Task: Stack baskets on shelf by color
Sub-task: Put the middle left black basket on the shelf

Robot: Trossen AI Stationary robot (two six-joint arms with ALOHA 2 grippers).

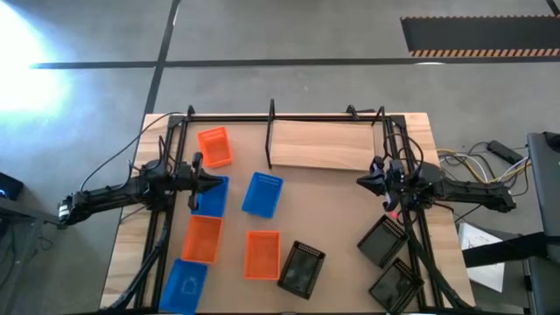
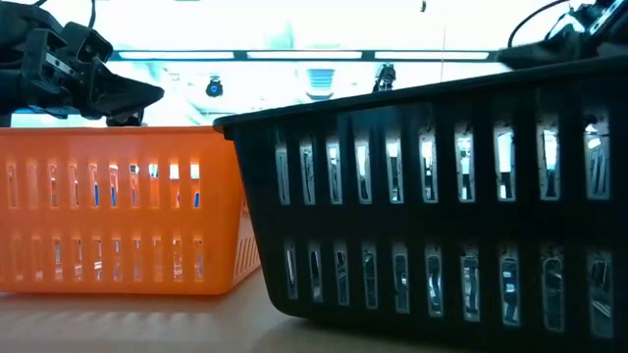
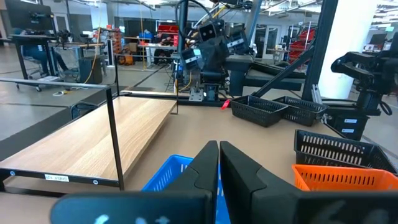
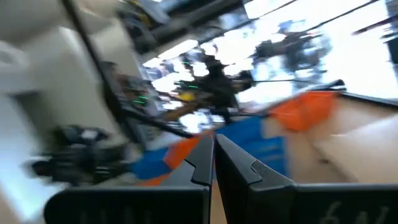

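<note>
The shelf (image 1: 319,145), a light wooden board in a black wire frame, stands at the table's far middle. Orange baskets (image 1: 214,147) (image 1: 202,239) (image 1: 262,255), blue baskets (image 1: 210,196) (image 1: 262,193) (image 1: 184,284) and black baskets (image 1: 302,269) (image 1: 381,241) (image 1: 394,284) rest on their bottoms on the table. My left gripper (image 1: 216,181) (image 3: 219,163) is shut and hovers over the far end of a blue basket (image 3: 171,177). My right gripper (image 1: 363,181) (image 4: 213,163) is shut and in the air by the shelf's right end, pointing left.
Black arm frames (image 1: 171,166) (image 1: 404,166) run along both table sides. In the low view an orange basket (image 2: 118,211) and a black basket (image 2: 442,196) fill the foreground. Bare table lies between the shelf and the middle baskets. Cables lie off the right edge.
</note>
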